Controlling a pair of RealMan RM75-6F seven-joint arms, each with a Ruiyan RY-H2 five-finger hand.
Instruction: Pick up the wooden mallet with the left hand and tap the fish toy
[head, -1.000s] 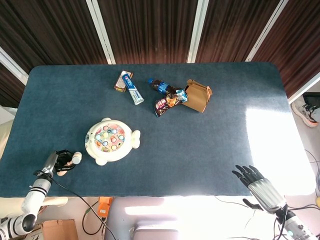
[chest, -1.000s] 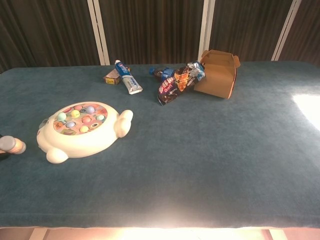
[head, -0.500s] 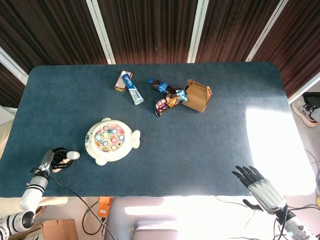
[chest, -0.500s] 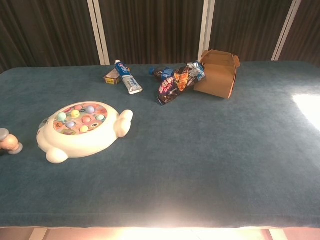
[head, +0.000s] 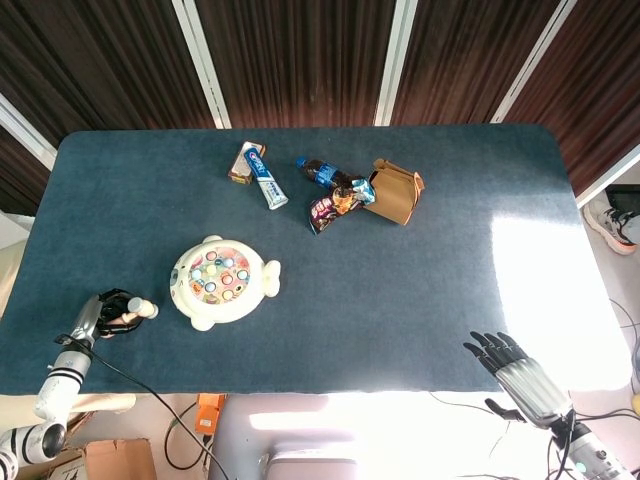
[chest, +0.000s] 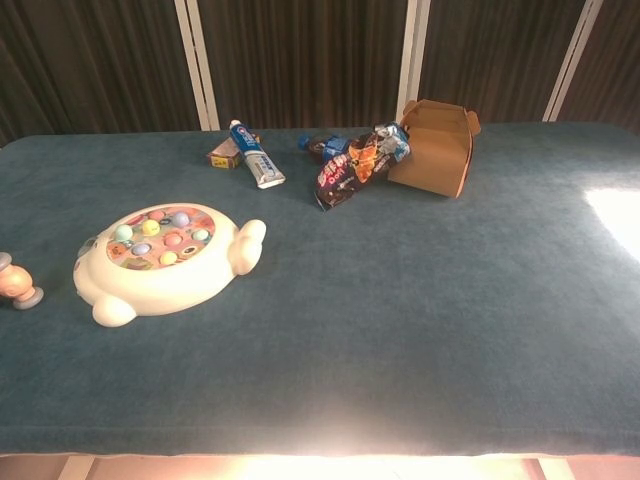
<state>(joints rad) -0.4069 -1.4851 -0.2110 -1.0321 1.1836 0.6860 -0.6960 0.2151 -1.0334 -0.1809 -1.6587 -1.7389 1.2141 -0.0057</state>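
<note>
The left hand (head: 103, 313), dark and jointed, sits at the table's eight o'clock edge with its fingers wrapped round the wooden mallet (head: 133, 312), whose pale rounded head pokes out toward three o'clock. In the chest view only that head (chest: 14, 283) shows, at the frame's left edge. Just beyond it, toward three o'clock, lies the fish toy (head: 222, 281): a smooth cream plastic body, round, with stubby fins and a disc of coloured pegs on top. The right hand (head: 515, 368), metallic grey with black fingers spread apart and holding nothing, hangs off the five o'clock edge of the blue felt-like table (head: 420, 280).
</note>
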